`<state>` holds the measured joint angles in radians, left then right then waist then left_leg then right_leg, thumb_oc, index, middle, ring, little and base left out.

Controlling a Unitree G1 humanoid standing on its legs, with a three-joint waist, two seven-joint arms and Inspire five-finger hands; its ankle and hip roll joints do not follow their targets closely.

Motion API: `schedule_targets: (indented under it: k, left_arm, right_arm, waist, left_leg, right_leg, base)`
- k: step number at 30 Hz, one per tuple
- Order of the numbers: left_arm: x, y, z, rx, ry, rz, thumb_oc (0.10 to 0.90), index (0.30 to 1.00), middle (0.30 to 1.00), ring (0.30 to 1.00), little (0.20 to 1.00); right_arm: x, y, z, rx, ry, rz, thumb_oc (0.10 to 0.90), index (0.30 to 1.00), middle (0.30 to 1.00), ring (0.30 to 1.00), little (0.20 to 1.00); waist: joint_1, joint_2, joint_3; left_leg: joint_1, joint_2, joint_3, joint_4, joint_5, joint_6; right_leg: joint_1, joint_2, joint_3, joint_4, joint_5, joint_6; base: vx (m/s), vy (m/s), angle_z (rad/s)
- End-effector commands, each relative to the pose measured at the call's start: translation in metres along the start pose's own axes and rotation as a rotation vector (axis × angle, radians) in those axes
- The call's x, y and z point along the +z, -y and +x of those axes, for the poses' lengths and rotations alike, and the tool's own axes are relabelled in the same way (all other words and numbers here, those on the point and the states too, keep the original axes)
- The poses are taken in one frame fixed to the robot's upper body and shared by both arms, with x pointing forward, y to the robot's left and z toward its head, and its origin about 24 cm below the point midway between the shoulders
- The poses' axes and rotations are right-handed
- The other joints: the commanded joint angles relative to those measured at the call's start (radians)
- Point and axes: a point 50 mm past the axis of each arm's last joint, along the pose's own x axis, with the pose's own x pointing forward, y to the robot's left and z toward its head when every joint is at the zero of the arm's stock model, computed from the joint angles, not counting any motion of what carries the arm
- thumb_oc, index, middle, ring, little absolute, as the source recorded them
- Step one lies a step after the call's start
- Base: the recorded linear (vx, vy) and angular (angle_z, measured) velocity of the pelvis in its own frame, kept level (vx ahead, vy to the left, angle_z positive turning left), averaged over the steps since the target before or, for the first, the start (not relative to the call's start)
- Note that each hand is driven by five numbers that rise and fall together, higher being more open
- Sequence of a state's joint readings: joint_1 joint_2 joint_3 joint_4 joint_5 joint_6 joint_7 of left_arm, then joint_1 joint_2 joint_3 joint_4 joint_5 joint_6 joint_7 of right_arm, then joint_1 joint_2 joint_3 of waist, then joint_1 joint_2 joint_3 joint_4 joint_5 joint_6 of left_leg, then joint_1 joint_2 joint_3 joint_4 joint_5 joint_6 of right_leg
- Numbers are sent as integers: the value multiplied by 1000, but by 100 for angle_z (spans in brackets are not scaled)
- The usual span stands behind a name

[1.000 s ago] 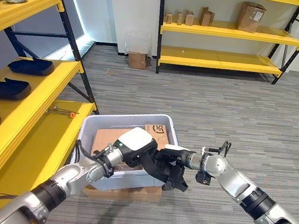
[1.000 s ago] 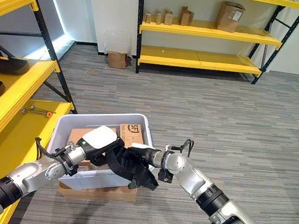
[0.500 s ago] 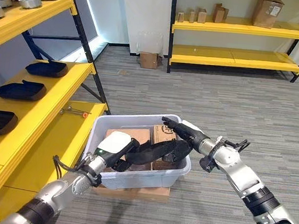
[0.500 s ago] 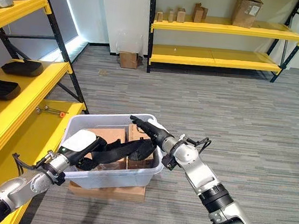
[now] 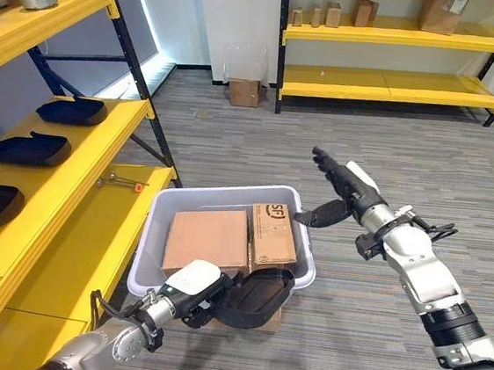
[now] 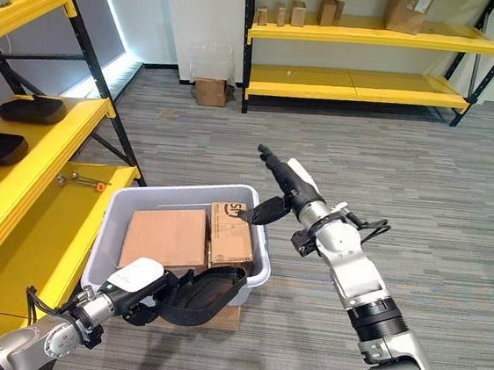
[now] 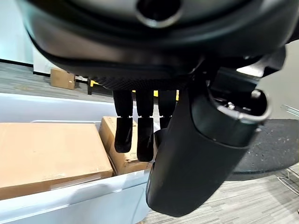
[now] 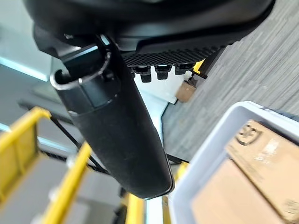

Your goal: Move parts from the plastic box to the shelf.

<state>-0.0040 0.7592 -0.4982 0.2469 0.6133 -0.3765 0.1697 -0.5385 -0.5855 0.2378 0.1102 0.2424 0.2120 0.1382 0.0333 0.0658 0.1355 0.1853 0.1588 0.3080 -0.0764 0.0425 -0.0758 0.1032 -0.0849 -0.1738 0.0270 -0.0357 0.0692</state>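
While the pale grey plastic box (image 5: 228,236) sits on a brown cardboard carton beside the yellow shelf rack (image 5: 58,218), the left eye view shows the left hand (image 5: 209,291) at the box's near wall with its fingers curled round a black curved shell-shaped part (image 5: 257,297) just outside that wall. Two brown cardboard cartons (image 5: 233,237) lie side by side inside the box. Above the box's far right corner, the right hand (image 5: 339,190) hangs with fingers straight and spread, holding nothing. Three more black parts (image 5: 30,147) rest on the rack, left of the box.

From the left wrist view, the fingers (image 7: 138,128) bend down over the box's rim, the cartons beyond them.

From the right wrist view, the thumb (image 8: 117,126) points past the box's corner.
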Motion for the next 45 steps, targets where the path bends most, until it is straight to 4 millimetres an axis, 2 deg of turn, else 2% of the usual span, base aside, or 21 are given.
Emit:
schedule_targets:
  k: [1,7,13,14,17,19,20,23,25,27,29,30,33,34,35,37,38,39,41,44,45]
  left_arm:
    - [-3,-66,4,323,52,62,400,300,300,300,300]
    - [-15,-71,-13,378,3,88,400,300,300,300,300]
    - [-16,-78,-20,438,0,120,400,300,300,300,300]
    - [-15,-84,-23,491,5,140,400,300,300,300,300]
    - [-15,-91,-27,562,5,161,400,300,300,300,300]
    - [-13,-106,-33,658,5,183,400,300,300,300,300]
    - [-11,-121,-40,739,13,211,400,300,300,300,300]
    - [-5,-142,-50,831,43,254,400,300,300,300,300]
    - [-3,-147,-55,862,49,271,400,300,300,300,300]
    - [2,-156,-61,907,62,289,400,300,300,300,300]
    - [5,-157,-64,921,69,290,400,300,300,300,300]
    - [7,-154,-67,936,72,288,400,300,300,300,300]
    - [9,-151,-70,952,71,292,400,300,300,300,300]
    - [12,-146,-74,979,70,289,400,300,300,300,300]
    - [12,-145,-74,984,69,289,400,300,300,300,300]
    - [16,-144,-75,1016,85,274,400,300,300,300,300]
    - [18,-144,-75,1028,98,271,400,300,300,300,300]
    - [19,-144,-74,1033,105,270,400,300,300,300,300]
    - [22,-146,-71,1045,123,281,400,300,300,300,300]
    - [24,-151,-66,1064,137,292,400,300,300,300,300]
    - [25,-153,-65,1066,142,294,400,300,300,300,300]
  right_arm:
    - [94,31,-7,-124,398,12,900,1000,1000,1000,1000]
    - [82,58,-33,-223,363,110,900,1000,1000,1000,1000]
    - [71,78,-53,-380,380,73,900,1000,1000,1000,1000]
    - [67,83,-63,-442,394,55,900,1000,1000,1000,1000]
    - [63,86,-72,-518,407,25,900,1000,1000,1000,1000]
    - [55,86,-85,-623,412,-24,900,1000,1000,1000,1000]
    - [43,82,-94,-664,394,-15,900,1000,1000,1000,1000]
    - [23,72,-100,-705,331,-17,900,1000,1000,1000,1000]
    - [14,66,-101,-709,301,9,900,1000,1000,1000,1000]
    - [-8,50,-94,-645,191,106,900,1000,1000,1000,1000]
    - [-21,38,-89,-587,123,172,900,1000,1000,1000,1000]
    - [-37,18,-86,-532,55,226,900,1000,1000,1000,1000]
    - [-47,2,-83,-478,14,272,900,1000,1000,1000,1000]
    - [-60,-18,-83,-416,-51,309,900,1000,1000,1000,1000]
    - [-62,-21,-83,-402,-60,309,900,1000,1000,1000,1000]
    - [-68,-29,-88,-365,-93,268,900,1000,1000,1000,1000]
    - [-72,-29,-92,-348,-116,254,900,1000,1000,1000,1000]
    - [-72,-28,-94,-343,-122,249,900,1000,1000,1000,1000]
    - [-72,-24,-98,-337,-119,234,900,1000,1000,1000,1000]
    - [-70,-21,-96,-346,-105,214,900,1000,1000,1000,1000]
    - [-70,-21,-95,-350,-104,208,900,1000,1000,1000,1000]
  waist:
    - [16,-60,-35]
    - [0,-65,-33]
    - [-14,-67,-34]
    - [-19,-65,-34]
    - [-21,-65,-36]
    - [-22,-59,-36]
    - [-19,-54,-38]
    - [-9,-47,-38]
    - [-5,-44,-39]
    - [6,-36,-40]
    - [13,-32,-40]
    - [27,-24,-35]
    - [35,-17,-31]
    - [47,-5,-24]
    - [47,-4,-24]
    - [46,1,-9]
    - [34,0,-4]
    - [29,-2,-2]
    - [18,-12,-5]
    - [23,-28,-10]
    - [22,-30,-13]
  left_leg:
    - [-52,74,-62,54,-29,-27]
    - [-59,77,-57,67,-28,-25]
    - [-51,78,-48,67,-38,-26]
    - [-51,78,-46,68,-40,-25]
    - [-50,76,-45,70,-43,-24]
    - [-51,73,-50,77,-49,-23]
    - [-53,71,-58,86,-55,-21]
    - [-62,69,-71,107,-64,-21]
    - [-66,70,-80,118,-68,-23]
    - [-76,72,-99,130,-71,-28]
    - [-81,73,-110,132,-69,-31]
    - [-88,78,-119,130,-58,-39]
    - [-96,87,-124,116,-37,-50]
    - [-117,121,-112,58,35,-80]
    - [-121,128,-109,45,51,-86]
    - [-170,159,-52,31,134,-107]
    - [-183,165,22,60,135,-110]
    - [-182,166,54,82,122,-111]
    - [-163,157,105,150,61,-108]
    - [-166,150,126,322,25,-99]
    - [-159,151,129,346,21,-97]
  right_leg:
    - [14,-133,-41,61,-35,64]
    - [7,-127,-31,68,-30,59]
    - [11,-128,-24,69,-37,63]
    - [10,-128,-22,69,-38,64]
    - [10,-126,-20,68,-37,64]
    - [10,-120,-14,70,-40,62]
    - [9,-115,-11,72,-44,59]
    - [10,-111,-15,77,-48,55]
    - [10,-109,-19,80,-51,53]
    - [8,-107,-30,81,-55,49]
    - [8,-105,-37,80,-57,45]
    - [8,-105,-49,74,-56,41]
    - [6,-107,-63,65,-52,40]
    - [10,-118,-100,34,-36,45]
    - [13,-120,-108,26,-31,46]
    - [21,-130,-165,-3,-10,52]
    - [20,-141,-229,-8,0,55]
    - [21,-148,-259,-6,1,57]
    - [12,-159,-305,7,-3,58]
    - [-28,-152,-340,44,-17,37]
    - [-38,-152,-343,52,-18,33]
  base:
    - [0,0,0]
    - [22,-34,-1]
    - [27,-32,-1]
    - [16,-35,-5]
    - [9,-44,-3]
    - [3,-77,-3]
    - [-9,-106,-3]
    - [-18,-122,-6]
    - [-14,-137,-2]
    - [-19,-177,2]
    - [-25,-156,11]
    - [-30,-136,23]
    - [-49,-93,36]
    - [-83,-53,37]
    - [-125,-33,37]
    - [-198,-2,73]
    - [-261,0,86]
    - [-215,-12,91]
    - [-184,2,98]
    - [-251,59,100]
    - [-202,111,66]
